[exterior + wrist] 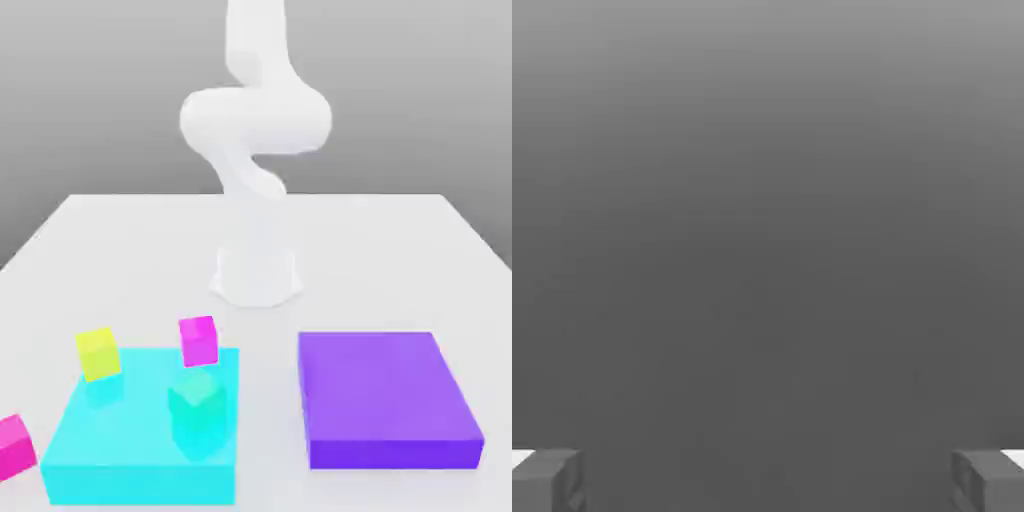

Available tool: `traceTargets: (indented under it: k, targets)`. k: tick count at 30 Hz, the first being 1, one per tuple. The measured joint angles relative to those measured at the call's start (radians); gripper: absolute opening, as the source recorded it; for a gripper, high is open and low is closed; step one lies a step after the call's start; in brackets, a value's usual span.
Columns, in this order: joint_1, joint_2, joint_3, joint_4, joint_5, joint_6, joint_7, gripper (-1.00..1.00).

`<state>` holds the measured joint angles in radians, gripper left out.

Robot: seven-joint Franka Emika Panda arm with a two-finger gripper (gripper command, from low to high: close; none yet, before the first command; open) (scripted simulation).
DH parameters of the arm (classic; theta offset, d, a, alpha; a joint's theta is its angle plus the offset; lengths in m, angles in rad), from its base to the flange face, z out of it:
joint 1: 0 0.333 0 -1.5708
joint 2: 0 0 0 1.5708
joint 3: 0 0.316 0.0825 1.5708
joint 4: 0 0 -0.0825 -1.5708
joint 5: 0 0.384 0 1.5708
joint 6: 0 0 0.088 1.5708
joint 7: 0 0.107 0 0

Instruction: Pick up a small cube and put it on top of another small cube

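Four small cubes lie toward the exterior view's left. A yellow cube (98, 353) sits tilted at the far left corner of a flat cyan slab (110, 460). A magenta cube (198, 340) stands at the slab's far edge. A teal cube (197, 400) rests on the slab's top. A pink cube (14, 447) lies on the table left of the slab. In the hand view my gripper (768, 480) is open, its two grey fingertips (547, 480) far apart with nothing between them, facing a plain grey background.
A flat purple slab (385, 400) lies on the white table (400, 250) to the exterior view's right of the cyan slab. The arm's white base (257, 275) stands behind both slabs, its links rising out of the picture.
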<state>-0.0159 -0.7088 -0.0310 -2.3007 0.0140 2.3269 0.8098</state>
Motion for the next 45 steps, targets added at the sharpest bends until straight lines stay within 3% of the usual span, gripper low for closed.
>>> traceTargets:
  k: [19, 29, 33, 34, 41, 45]
  targets:
    - [-0.160, 0.695, -0.224, -0.005, 0.154, 0.203, 0.040, 0.00]
    - [-0.277, 1.056, -0.280, -0.005, 0.224, 0.315, 0.065, 0.00]
    - [-0.332, 1.201, -0.223, 0.023, 0.295, 0.414, 0.020, 0.00]
    - [-0.343, 1.225, -0.210, 0.029, 0.306, 0.432, 0.011, -1.00]
    - [-0.343, 1.225, -0.210, 0.029, 0.305, 0.432, 0.012, -1.00]
    - [-0.302, 1.101, -0.267, -0.001, 0.234, 0.340, 0.064, -1.00]
